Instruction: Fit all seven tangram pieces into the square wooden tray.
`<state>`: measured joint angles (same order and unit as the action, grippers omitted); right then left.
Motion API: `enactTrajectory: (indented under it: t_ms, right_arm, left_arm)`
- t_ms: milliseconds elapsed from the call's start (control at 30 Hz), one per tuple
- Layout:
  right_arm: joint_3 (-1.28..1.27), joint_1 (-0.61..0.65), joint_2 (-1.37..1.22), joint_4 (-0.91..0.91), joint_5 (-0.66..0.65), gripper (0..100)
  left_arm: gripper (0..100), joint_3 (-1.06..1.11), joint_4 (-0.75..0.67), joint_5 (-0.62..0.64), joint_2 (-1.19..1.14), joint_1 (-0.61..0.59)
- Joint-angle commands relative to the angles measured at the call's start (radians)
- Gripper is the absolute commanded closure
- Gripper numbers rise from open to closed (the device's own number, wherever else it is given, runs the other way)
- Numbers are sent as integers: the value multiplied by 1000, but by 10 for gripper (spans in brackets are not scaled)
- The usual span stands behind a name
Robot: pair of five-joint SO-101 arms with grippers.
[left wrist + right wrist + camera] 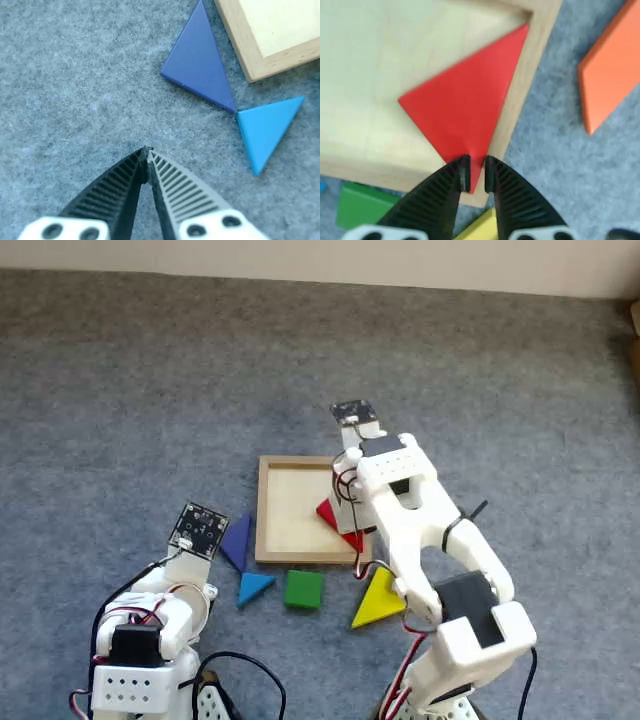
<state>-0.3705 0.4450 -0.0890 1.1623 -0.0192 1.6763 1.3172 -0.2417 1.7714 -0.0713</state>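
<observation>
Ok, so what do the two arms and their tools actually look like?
Both the left arm and the right arm have white plastic shells, black motor blocks, and thin red and black wires. Each wrist carries a small black circuit board. The left tool and right tool have tapering, ribbed dark fingers on white bases with screw holes.

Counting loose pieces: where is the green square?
In the high view the green square lies just outside the tray's near edge, between the light blue triangle and the yellow triangle.
</observation>
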Motion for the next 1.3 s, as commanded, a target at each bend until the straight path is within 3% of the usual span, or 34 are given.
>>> enactTrajectory:
  t_ms: [0,467,700,967,1267]
  right_arm:
    - [59,-19,157,25,-14,943]
    - [-254,-22,628,31,-12,943]
    - [-400,-27,659,31,-9,940]
    - [-582,-145,659,31,-15,943]
    - [-607,-191,647,-44,-17,943]
  left_arm:
    - [993,19,5,-12,50,-8]
    - [993,19,5,-12,50,-8]
    - [993,19,5,-12,50,-8]
    - [993,19,5,-12,50,-8]
    - [993,19,5,-12,50,-8]
